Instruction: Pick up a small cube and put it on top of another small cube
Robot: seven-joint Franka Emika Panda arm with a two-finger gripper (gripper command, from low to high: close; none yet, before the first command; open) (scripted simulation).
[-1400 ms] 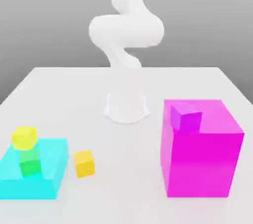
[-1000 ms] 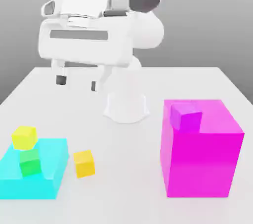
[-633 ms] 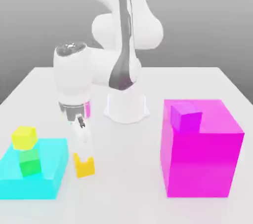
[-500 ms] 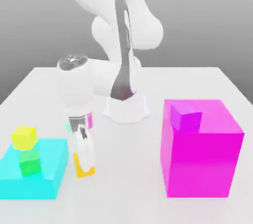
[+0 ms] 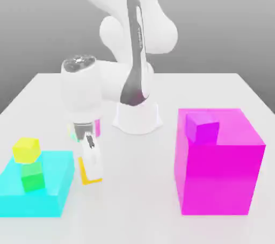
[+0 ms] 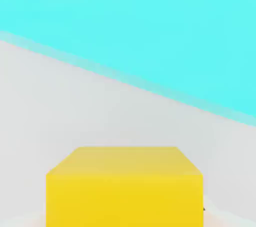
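Observation:
An orange-yellow small cube [image 5: 84, 173] sits between the fingers of my gripper [image 5: 91, 173], which points straight down just beside the cyan block [image 5: 53, 184]. A white finger [image 5: 92, 161] hides most of the cube, and the gripper is shut on it. In the hand view the same orange-yellow cube [image 6: 124, 186] looms close, with the cyan block [image 6: 150, 31] behind it. A bright yellow cube [image 5: 26, 150] rests behind a green cube [image 5: 32, 177] on top of the cyan block. A purple small cube [image 5: 202, 127] lies on the tall magenta block [image 5: 220, 173].
The arm's white base [image 5: 137, 116] stands at the back middle of the white table [image 5: 134, 205]. The magenta block rises at the exterior view's right, the low cyan block at its left.
The arm swung in from above and came down over the orange-yellow cube. In the last half second the hand and the cube have both risen slightly.

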